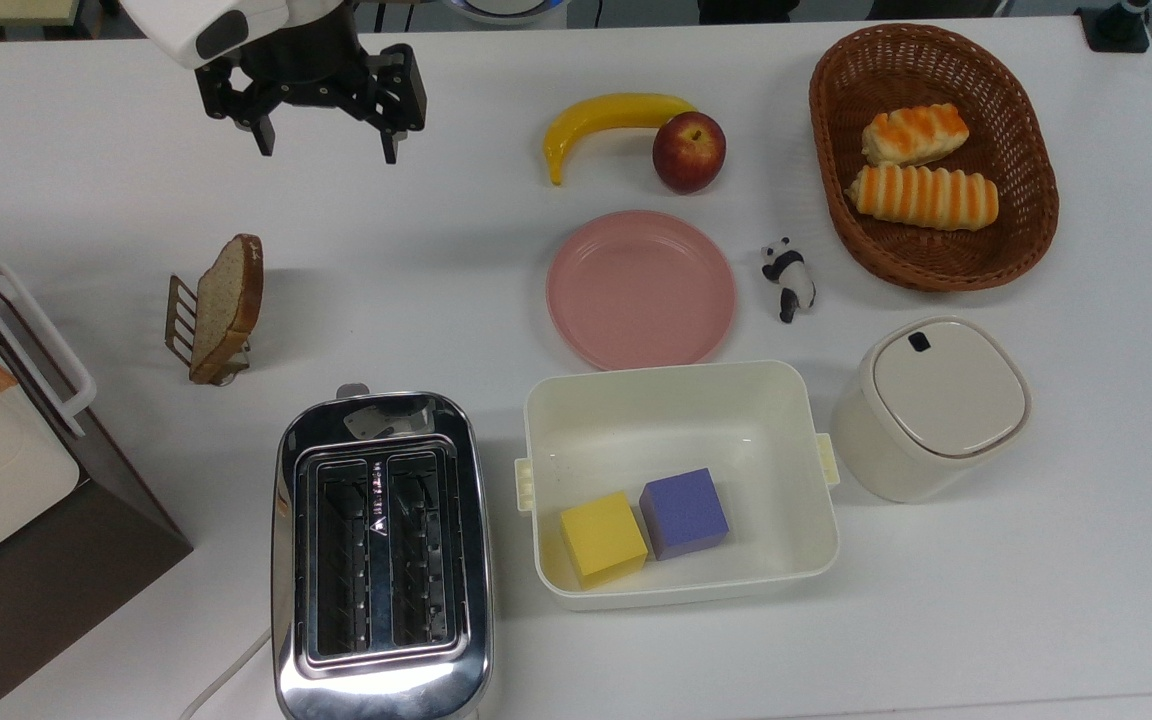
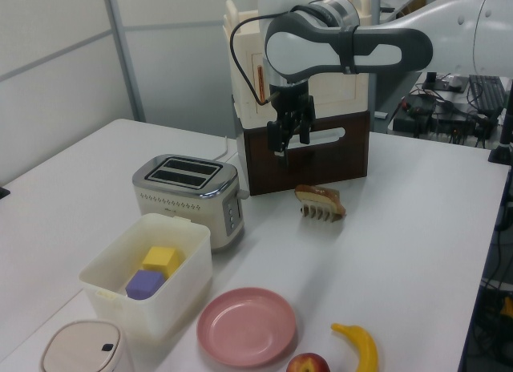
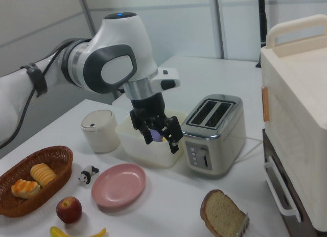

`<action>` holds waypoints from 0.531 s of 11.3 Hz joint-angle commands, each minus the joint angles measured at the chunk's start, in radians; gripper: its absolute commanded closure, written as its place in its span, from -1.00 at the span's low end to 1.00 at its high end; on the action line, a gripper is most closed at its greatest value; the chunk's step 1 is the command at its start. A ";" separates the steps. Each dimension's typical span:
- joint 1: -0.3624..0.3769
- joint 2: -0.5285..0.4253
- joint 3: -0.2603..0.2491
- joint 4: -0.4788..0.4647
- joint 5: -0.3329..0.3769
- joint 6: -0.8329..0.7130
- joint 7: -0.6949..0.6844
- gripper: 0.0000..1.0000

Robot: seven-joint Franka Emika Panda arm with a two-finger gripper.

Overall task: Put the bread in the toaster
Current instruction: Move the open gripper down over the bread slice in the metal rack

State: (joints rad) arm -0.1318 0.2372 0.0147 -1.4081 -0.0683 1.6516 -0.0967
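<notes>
On the white surface [image 1: 496, 250], largest first. Cream and brown cabinet-like box [image 1: 6, 470] with a white handle sits at 9 o'clock in the top view. White robot arm [image 3: 97, 63] hangs over the surface; its black pincer [image 1: 324, 140] is at 11 o'clock in the top view, fingers spread apart, nothing between them, held above the surface and well apart from the bread. Toaster [image 1: 381, 560], shiny chrome, two dark slots both empty, stands at 7 o'clock in the top view, white cord [image 1: 226, 675] running off its lower left. Cream open bin [image 1: 681, 400] is just beside the toaster at 5 o'clock, with a yellow cube [image 1: 603, 538] and a purple cube [image 1: 684, 512] touching inside it. Brown wicker basket [image 1: 1026, 240] at 2 o'clock holds two orange-striped rolls [image 1: 921, 195]. Lidded cream canister [image 1: 931, 405] at 4 o'clock, below the basket. Pink plate [image 1: 641, 288] near centre, bare. Yellow banana [image 1: 606, 120] at 12 o'clock, its tip touching a red apple [image 1: 689, 152]. Bread [image 1: 228, 305], a tan speckled slice with a brown crust, stands on edge, tilted, leaning in a small wire rack [image 1: 179, 320] at 9 o'clock in the top view, between the pincer and the toaster, not in a slot. Small panda figure [image 1: 788, 278] between plate and basket.
</notes>
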 commanded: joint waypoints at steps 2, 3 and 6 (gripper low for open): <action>-0.002 -0.033 -0.027 -0.018 -0.013 -0.004 -0.079 -1.00; -0.003 -0.035 -0.027 -0.018 -0.013 -0.007 -0.133 -1.00; 0.000 -0.033 -0.026 -0.020 -0.019 -0.027 -0.146 -1.00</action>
State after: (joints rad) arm -0.1391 0.2319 -0.0088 -1.4047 -0.0685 1.6491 -0.2159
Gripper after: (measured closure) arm 0.000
